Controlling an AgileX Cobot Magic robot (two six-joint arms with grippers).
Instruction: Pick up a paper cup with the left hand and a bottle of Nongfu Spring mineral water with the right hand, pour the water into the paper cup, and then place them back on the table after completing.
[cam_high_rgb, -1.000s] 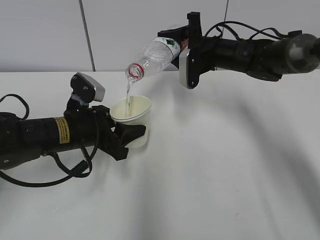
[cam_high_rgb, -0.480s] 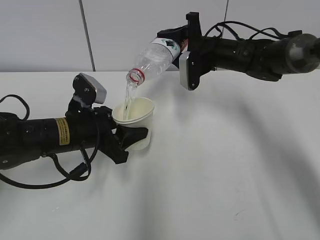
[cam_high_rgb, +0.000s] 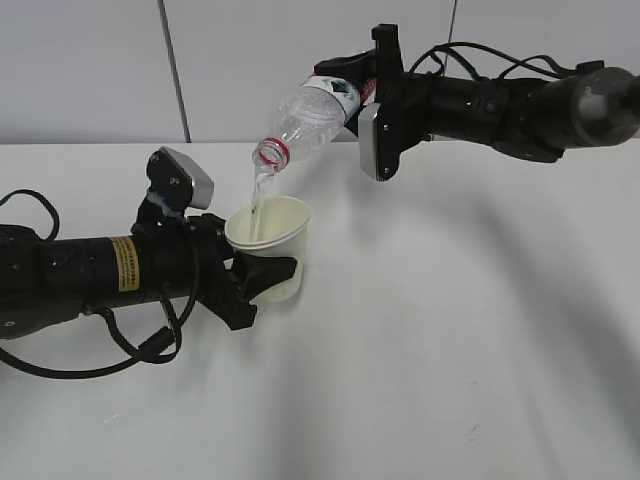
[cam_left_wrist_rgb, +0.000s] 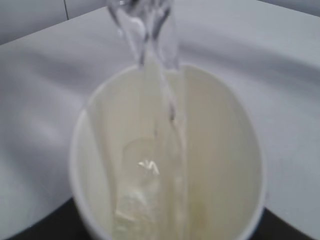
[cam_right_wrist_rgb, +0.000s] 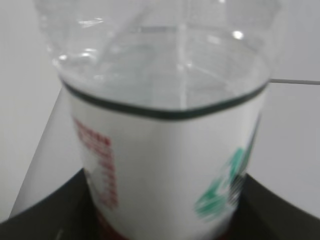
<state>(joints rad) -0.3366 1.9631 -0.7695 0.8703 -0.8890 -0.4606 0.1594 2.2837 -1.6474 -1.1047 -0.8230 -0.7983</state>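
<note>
Right end effector (cam_high_rgb: 352, 95) gripping tilted bottle (cam_high_rgb: 305, 115), above paper cup (cam_high_rgb: 268, 240)

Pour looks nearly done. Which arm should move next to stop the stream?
Right, probably. The right gripper holds the bottle tilted mouth-down, with water falling into the paper cup; tipping it upright stops the flow. The left gripper only needs to hold the cup steady.

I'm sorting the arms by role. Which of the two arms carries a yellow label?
The left arm, whose gripper holds the paper cup; the right hand, tilting the bottle, shows none.
</note>
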